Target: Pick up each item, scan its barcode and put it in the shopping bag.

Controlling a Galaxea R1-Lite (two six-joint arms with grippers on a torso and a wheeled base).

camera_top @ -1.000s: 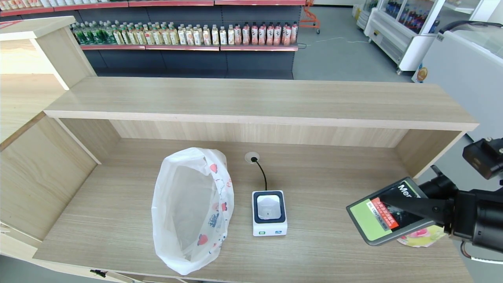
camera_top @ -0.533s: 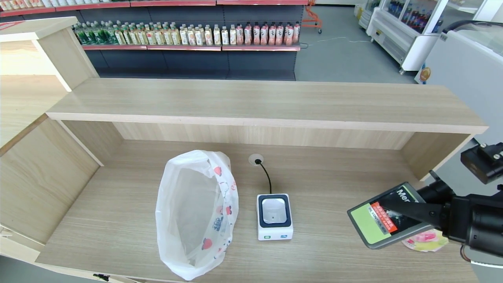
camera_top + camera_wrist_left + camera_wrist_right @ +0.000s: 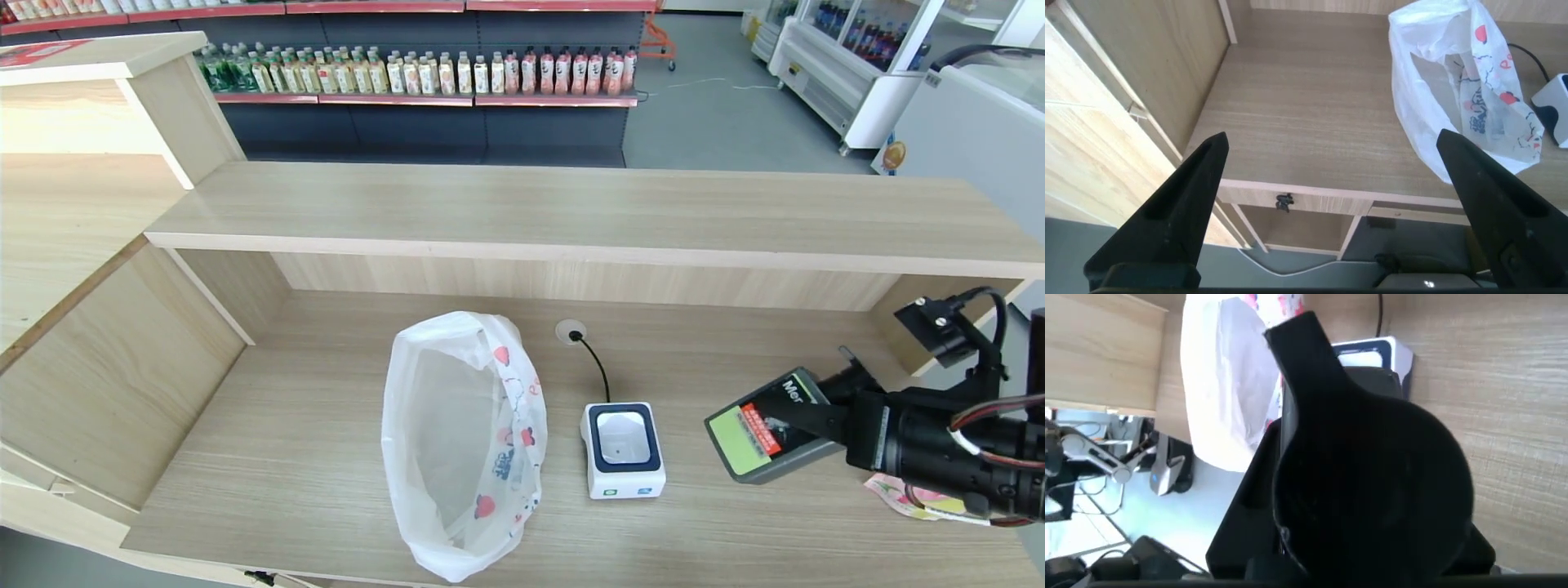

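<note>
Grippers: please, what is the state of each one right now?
Left gripper: open, holding nothing.
Right gripper: shut on the dark packet.

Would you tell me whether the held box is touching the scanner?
Apart: in the head view, bare counter shows between the box and the scanner.

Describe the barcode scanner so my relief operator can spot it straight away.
On the lower wooden counter, look between the white shopping bag and the dark box held in the right gripper. The scanner is the small white block sitting there, the only thing with a dark-framed window on top and a black cable running from its back.
</note>
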